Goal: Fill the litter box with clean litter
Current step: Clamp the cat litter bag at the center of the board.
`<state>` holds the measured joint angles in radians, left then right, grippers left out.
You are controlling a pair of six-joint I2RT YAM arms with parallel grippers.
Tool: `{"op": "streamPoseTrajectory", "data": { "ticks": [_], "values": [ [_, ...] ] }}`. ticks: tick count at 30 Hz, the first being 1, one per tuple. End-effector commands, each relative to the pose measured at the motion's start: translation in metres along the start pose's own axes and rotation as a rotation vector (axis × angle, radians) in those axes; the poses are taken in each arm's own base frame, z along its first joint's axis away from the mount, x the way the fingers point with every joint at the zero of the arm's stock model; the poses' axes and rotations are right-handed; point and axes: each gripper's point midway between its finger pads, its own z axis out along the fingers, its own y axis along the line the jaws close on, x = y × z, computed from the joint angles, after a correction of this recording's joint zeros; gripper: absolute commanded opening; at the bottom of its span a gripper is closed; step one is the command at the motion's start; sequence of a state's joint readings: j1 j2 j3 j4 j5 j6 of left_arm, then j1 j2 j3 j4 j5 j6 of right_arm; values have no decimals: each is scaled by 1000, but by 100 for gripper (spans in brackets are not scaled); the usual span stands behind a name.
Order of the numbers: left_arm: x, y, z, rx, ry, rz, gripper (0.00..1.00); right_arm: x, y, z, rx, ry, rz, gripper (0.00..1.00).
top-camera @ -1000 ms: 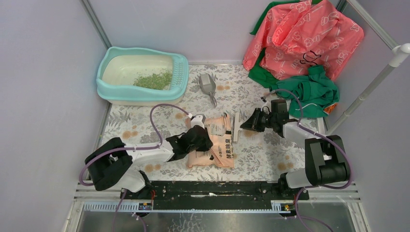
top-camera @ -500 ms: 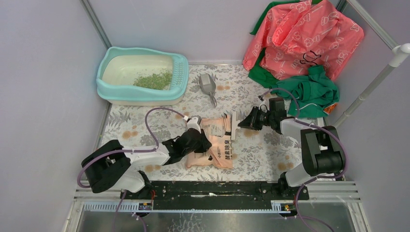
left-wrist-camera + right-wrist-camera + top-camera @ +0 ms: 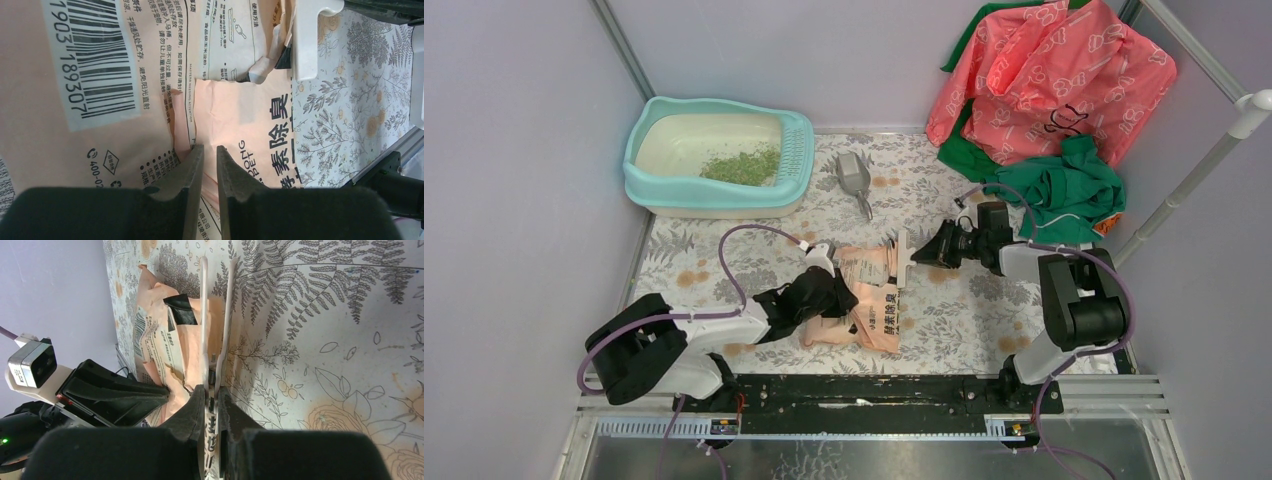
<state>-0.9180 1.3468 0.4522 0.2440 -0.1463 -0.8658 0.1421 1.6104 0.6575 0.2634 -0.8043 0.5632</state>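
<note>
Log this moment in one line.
left gripper: shut on bag | right gripper: shut on white clip | litter box: some clean litter

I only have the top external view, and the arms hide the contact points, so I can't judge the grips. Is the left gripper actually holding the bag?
Observer: Yes. In the left wrist view the left gripper is pinched on a raised fold of the bag, off to one side of the barcode.
Operator: And the right gripper?
Observer: The right wrist view shows the right gripper shut on the short grip at the middle of a white clip, whose two long bars straddle the bag's edge.
</note>
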Motion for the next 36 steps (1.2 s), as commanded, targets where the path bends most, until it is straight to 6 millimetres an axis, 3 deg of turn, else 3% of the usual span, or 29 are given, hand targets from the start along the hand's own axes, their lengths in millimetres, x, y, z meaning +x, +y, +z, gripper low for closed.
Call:
{"op": "streamPoseTrajectory", "data": {
  "ticks": [1, 10, 36],
  "values": [
    [39, 62, -10, -196, 131, 57, 23, -4, 18, 8, -75, 6, -38, 0],
    [40, 63, -10, -194, 130, 54, 23, 11, 17, 25, -87, 41, -13, 0],
    [40, 62, -7, -179, 127, 45, 23, 43, 31, 19, -108, 135, 10, 0]
  ]
}}
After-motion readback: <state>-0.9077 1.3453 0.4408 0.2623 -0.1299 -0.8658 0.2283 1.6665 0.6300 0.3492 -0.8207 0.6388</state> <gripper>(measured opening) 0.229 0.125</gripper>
